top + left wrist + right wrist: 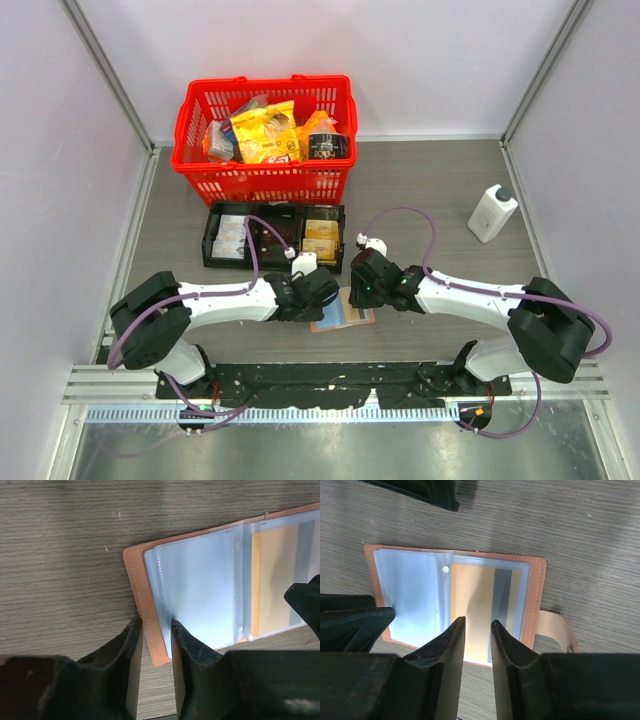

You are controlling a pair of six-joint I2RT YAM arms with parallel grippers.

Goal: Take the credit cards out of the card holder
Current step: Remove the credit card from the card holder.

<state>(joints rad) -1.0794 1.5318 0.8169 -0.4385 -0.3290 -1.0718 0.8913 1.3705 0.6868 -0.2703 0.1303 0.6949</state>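
Card holder (534, 592) open flat on desk (60, 555), lying between the two sets of fingers. Gold card (472, 600) sits in a clear sleeve directly under right fingers (451, 655). Those stand a narrow gap apart; whether they grip the card, cannot tell. Left fingers (129, 655) straddle the card holder's tan outer edge, also a narrow gap; clamped or not, cannot tell. Snap tab (555, 625) lies outboard of right fingers.
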